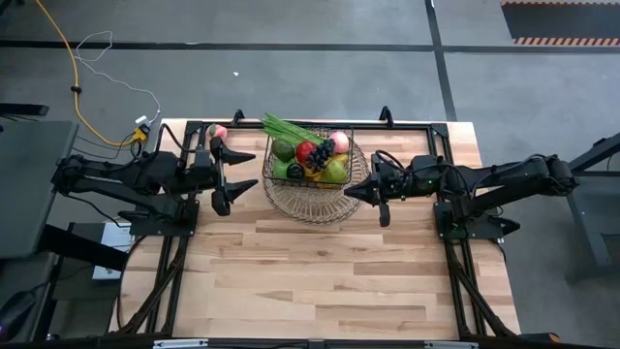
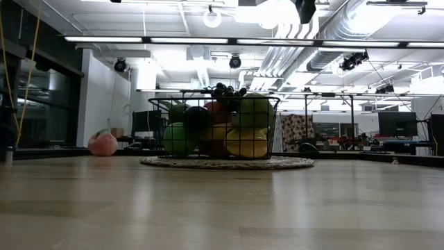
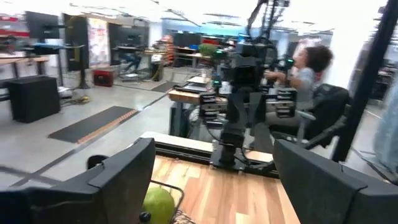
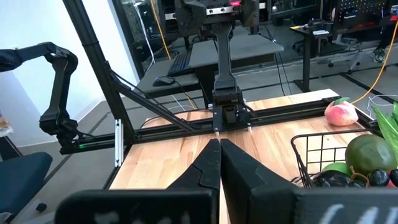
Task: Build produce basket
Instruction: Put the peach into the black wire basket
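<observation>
step: filling nearly done, basket (image 1: 310, 160) on round tray, full of fruit | left pincer (image 1: 235, 169) apart, empty, beside basket | right pincer (image 1: 360, 190) together, empty | next: probably fetch peach (image 1: 217, 131) from worktop (image 1: 320, 271) corner behind left pincer.

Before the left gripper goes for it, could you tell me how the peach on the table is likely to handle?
The peach is round and lies alone on bare wood outside the basket, so a nudge would probably roll it. Its smooth skin might slip between the open left gripper fingers. It looks small, so probably light.
</observation>
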You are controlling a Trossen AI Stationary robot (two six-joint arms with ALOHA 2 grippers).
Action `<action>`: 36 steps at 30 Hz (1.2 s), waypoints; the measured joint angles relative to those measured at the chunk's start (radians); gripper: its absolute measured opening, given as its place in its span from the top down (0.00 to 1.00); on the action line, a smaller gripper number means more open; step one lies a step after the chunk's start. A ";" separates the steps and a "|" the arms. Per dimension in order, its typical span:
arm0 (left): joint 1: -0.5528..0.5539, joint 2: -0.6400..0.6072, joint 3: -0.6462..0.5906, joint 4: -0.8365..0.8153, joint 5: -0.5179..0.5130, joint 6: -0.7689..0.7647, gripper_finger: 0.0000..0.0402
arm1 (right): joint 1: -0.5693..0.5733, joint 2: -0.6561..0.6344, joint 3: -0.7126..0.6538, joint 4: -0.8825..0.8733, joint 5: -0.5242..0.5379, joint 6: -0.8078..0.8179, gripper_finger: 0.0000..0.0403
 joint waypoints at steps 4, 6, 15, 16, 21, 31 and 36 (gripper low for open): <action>0.001 0.000 0.000 -0.008 -0.171 -0.065 0.21 | 0.000 0.000 0.000 -0.001 0.000 0.000 1.00; 0.018 0.000 0.007 -0.042 -0.255 -0.118 0.22 | 0.000 0.000 0.000 -0.001 0.000 0.000 1.00; 0.333 0.131 0.339 -0.790 -0.269 -0.351 0.22 | 0.000 0.000 0.000 -0.004 0.000 0.000 1.00; 0.380 0.160 0.372 -0.882 -0.262 -0.371 0.22 | 0.000 0.000 0.000 -0.004 0.000 0.000 1.00; 0.603 0.299 0.405 -1.153 -0.201 -0.447 0.22 | 0.000 0.000 0.000 -0.012 0.000 0.000 1.00; 0.820 0.595 0.314 -1.122 -0.141 -0.546 0.22 | 0.000 0.000 0.000 -0.022 -0.024 -0.006 1.00; 0.895 0.712 0.314 -0.993 -0.177 -0.571 0.22 | 0.000 0.000 0.000 -0.027 -0.026 -0.007 1.00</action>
